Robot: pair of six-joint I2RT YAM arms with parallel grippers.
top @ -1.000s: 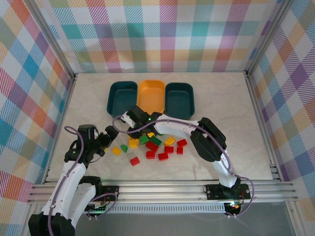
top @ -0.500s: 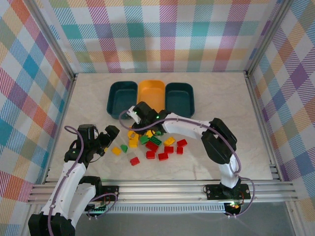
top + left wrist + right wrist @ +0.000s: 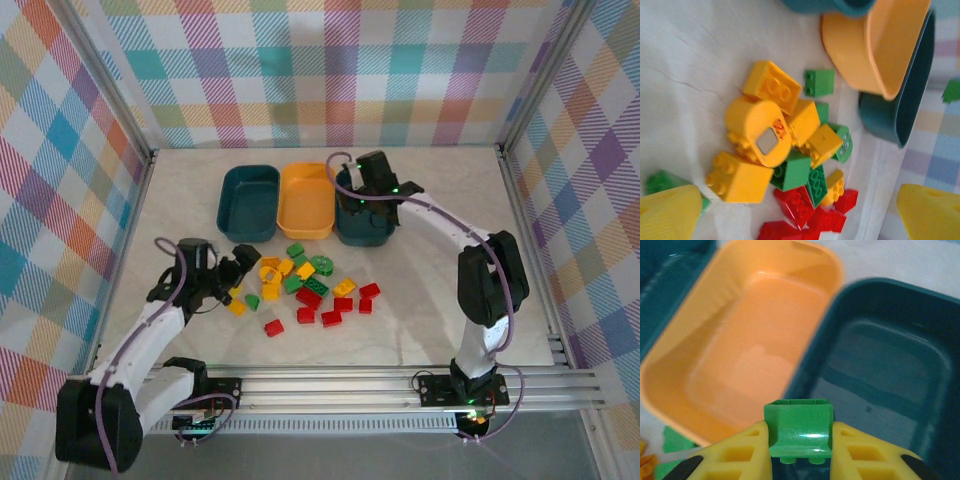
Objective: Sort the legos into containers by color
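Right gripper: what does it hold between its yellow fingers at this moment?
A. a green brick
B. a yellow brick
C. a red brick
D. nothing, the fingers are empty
A: in the right wrist view a green brick sits clamped between the two yellow fingers of the right gripper, which hangs at the dark teal bin.

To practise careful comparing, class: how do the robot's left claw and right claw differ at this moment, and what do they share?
The left claw is open and empty; the right claw is shut on a green brick. The left claw sits beside the brick pile on the table; the right claw hovers over the right teal bin. Both have yellow fingers.
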